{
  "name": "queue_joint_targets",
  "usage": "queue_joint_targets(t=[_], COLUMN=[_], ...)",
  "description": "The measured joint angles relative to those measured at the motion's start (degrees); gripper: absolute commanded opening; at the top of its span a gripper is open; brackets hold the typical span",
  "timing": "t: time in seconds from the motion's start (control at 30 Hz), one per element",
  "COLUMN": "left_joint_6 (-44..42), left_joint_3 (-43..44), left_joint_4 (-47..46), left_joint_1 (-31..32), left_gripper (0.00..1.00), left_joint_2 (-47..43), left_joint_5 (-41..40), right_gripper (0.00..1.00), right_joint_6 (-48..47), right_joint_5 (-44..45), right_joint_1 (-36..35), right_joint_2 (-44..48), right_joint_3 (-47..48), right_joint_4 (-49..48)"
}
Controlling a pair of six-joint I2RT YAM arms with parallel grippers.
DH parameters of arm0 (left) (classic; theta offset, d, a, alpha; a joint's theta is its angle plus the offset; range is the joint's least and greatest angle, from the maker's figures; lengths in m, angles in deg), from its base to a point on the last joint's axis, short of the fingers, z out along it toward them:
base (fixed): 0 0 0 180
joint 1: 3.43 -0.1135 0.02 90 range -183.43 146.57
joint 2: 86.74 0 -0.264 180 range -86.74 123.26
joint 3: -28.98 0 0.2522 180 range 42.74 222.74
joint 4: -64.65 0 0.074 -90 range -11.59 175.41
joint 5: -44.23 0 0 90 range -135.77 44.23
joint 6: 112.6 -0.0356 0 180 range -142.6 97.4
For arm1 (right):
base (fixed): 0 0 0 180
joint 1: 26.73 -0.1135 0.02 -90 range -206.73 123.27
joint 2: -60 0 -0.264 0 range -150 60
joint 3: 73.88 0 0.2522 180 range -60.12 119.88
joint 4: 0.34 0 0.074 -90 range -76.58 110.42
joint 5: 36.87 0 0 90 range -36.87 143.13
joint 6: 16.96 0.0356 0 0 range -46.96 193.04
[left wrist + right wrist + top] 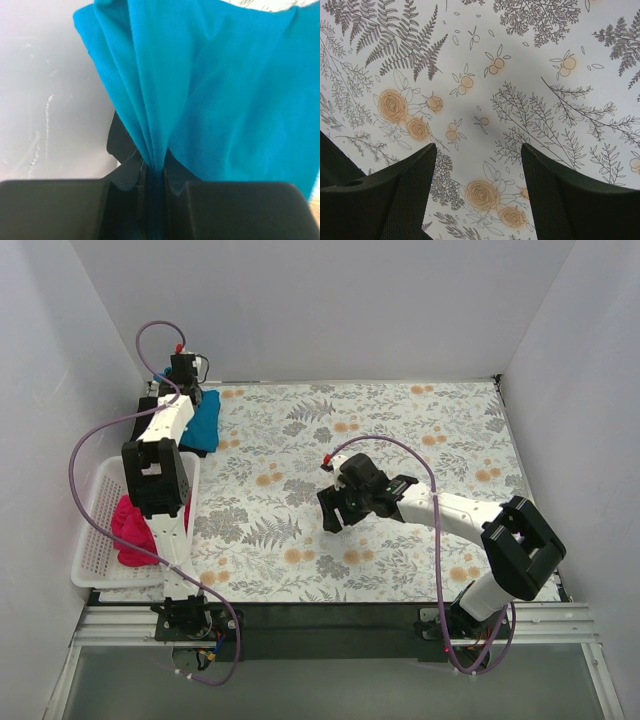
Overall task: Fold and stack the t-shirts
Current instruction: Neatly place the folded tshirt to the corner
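**A:** Where is the teal t-shirt?

**B:** At the far left edge of the surface, just beyond the basket. From above only a strip of it shows, because the left arm covers the rest.

**A:** And the left fingers?

**B:** Pressed together on a gathered pleat of that shirt. In the wrist view the cloth fans up from the pinch and fills most of the frame (its edges run off the top and right).

**A:** There's something dark under it.

**B:** A black shape just left of the pinch. I cannot tell whether it is cloth or part of the arm. From above there is also a dark patch by the wall, left of the teal, too hidden to name.

**A:** The magenta t-shirt?

**B:** Bunched in the basket, unfolded, its right side behind the left arm's lower link.

**A:** The right fingers?

**B:** Spread wide with nothing between them, over the middle of the surface and well apart from both shirts. Between them the wrist view shows only printed ferns and orange roses. Their bases are cut off at the bottom edge.
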State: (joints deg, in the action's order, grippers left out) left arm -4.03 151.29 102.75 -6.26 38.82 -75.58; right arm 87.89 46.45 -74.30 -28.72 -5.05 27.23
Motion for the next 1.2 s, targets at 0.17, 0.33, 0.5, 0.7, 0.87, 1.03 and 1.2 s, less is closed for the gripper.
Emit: queue_joint_targets(t=[0.17,0.33,0.5,0.7,0.87,1.03,1.2], left_joint_6=[-1.81,-3.78,-4.72,-4.92,-4.46,-2.78,-0.15], left_joint_3=[-2.01,-2.78,-2.78,-2.25,-2.08,-1.11,-0.48], left_joint_4=[-4.76,-9.31,-11.72,-12.9,-13.0,-13.03,-13.92], left_joint_1=[-0.09,-0.48,-1.38,-2.36,-2.8,-3.93,-5.53], left_gripper=[0.0,0.0,0.0,0.11,0.27,0.48,0.65], left_joint_2=[3.1,6.38,7.87,8.2,8.2,8.2,8.15], left_joint_5=[-2.89,-6.71,-8.61,-9.53,-10.45,-13.66,-16.06], right_gripper=[0.75,0.75,0.75,0.75,0.75,0.75,0.75], right_joint_6=[0.04,0.04,0.04,0.07,0.26,0.28,0.26], right_joint_5=[-0.48,-0.85,-1.05,-1.18,-1.2,-1.03,0.09], right_joint_1=[0.0,0.0,0.0,0.0,0.0,0.0,0.0], right_joint_2=[-0.79,-0.83,-0.87,-0.9,-0.9,-0.9,-0.85], right_joint_3=[0.0,0.0,0.02,0.02,0.02,0.02,0.0], right_joint_4=[0.02,0.02,0.02,0.02,0.02,0.02,0.07])
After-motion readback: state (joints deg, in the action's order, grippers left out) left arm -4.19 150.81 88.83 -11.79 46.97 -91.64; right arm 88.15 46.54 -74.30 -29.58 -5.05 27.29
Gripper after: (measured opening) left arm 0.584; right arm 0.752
